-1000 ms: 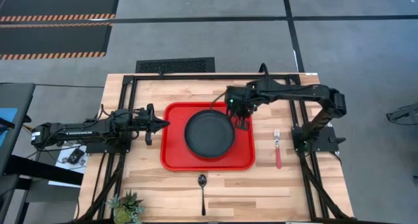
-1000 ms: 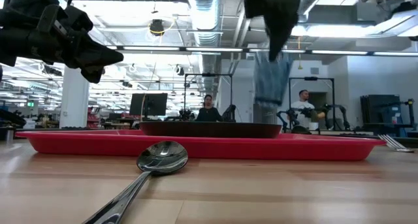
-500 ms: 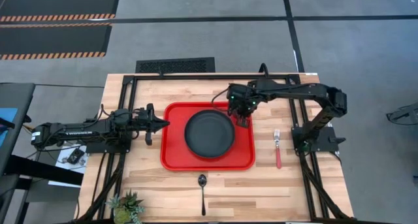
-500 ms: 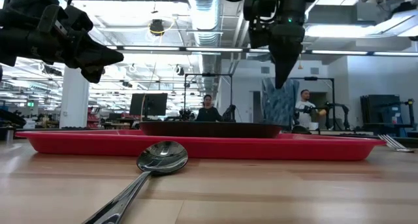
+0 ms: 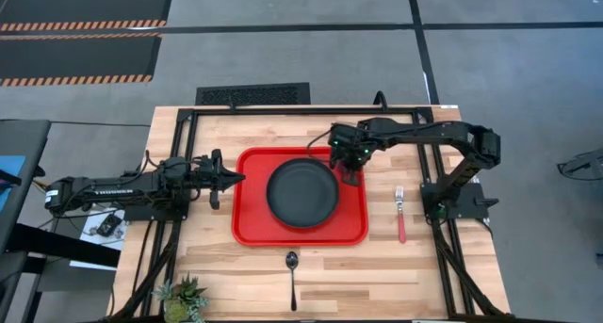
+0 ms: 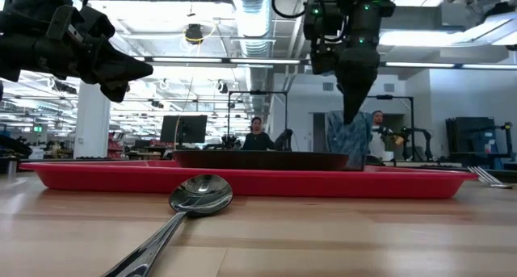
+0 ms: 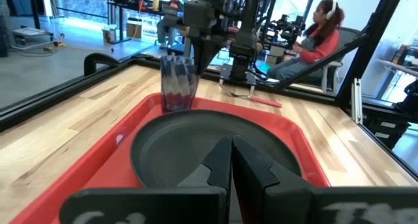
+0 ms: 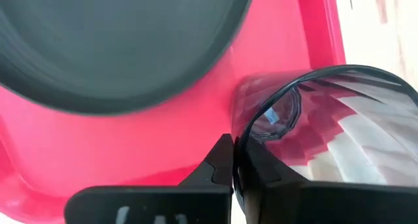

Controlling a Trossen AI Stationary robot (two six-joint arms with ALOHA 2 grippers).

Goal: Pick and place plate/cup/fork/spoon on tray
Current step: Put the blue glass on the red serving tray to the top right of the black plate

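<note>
You're on the cup step: right gripper [image 5: 351,175] has its fingers pinching the rim of the cup [image 7: 178,84], upright at the tray's [image 5: 247,231] far-right corner, just beside the plate [image 5: 301,193]. Whether it touches down, can't tell. Next: release and lift straight up. Fork [image 5: 400,215] and spoon [image 5: 292,276] wait on the tabletop [image 5: 236,271], 2 left, long axes near-to-far. Left gripper [image 5: 222,179] idles beside the tray, fingers pressed together.

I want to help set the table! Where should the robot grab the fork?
Probably the red handle of the fork, coming straight down from above. It lies flat on the wood right of the tray, tines pointing away, with bare table on both sides for the fingers.
</note>
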